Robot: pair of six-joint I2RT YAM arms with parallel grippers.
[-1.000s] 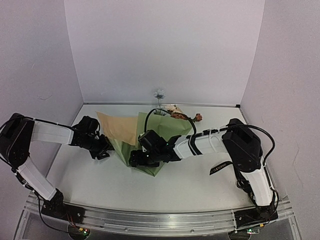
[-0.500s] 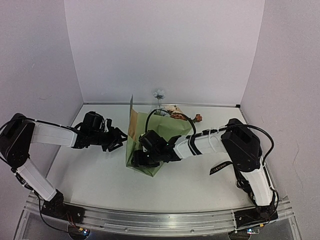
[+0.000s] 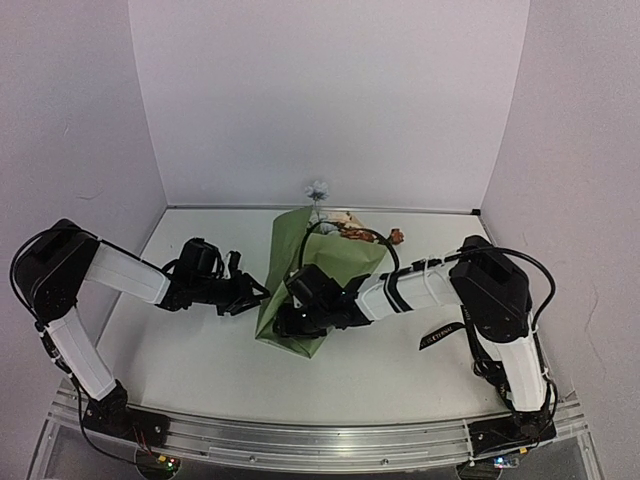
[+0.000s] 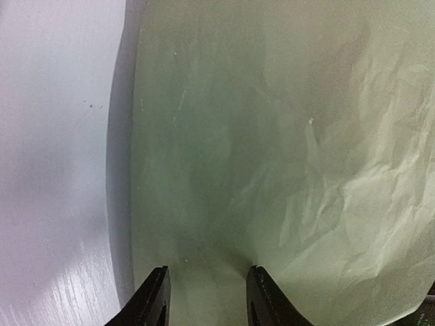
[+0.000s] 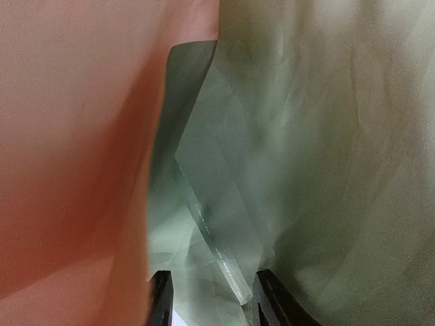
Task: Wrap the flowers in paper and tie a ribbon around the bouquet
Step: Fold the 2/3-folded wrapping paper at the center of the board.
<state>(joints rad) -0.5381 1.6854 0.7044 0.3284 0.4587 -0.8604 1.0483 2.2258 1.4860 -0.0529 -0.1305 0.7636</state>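
Left hand (image 3: 250, 293): fingers partly open, with a clear gap between the tips. In the left wrist view olive-green sheet fills that gap, but the tips do not pinch it. Right hand (image 3: 287, 321): fingers likewise partly open, set either side of a folded crease. No clamp on the sheet is visible.

Materials and shape
- The paper (image 3: 292, 250) is thin, matte and creased, one sheet olive-green and another tan. The right wrist view shows the tan sheet at 9 o'clock and the green sheet from 12 to 3 o'clock.
- It forms a rough cone at the centre of the worktop (image 3: 190, 365), narrow end toward 6 o'clock and wide end toward 12 o'clock.
- The flowers (image 3: 350, 228) lie inside. Cream and rust blooms and one pale blue bloom protrude at the wide end.
- The ribbon (image 3: 440, 335), black with pale lettering, lies at 4 o'clock of the cone, beside the right arm.

Pose
- The left arm reaches in low from 9 o'clock, hand level, tips at the raised left flap.
- The right arm reaches across from 3 o'clock, its hand at the cone's narrow end and partly covered by paper.

Clearance
- Open worktop lies at 6 and 9 o'clock of the cone.
- The blooms sit near the back wall (image 3: 330, 100).
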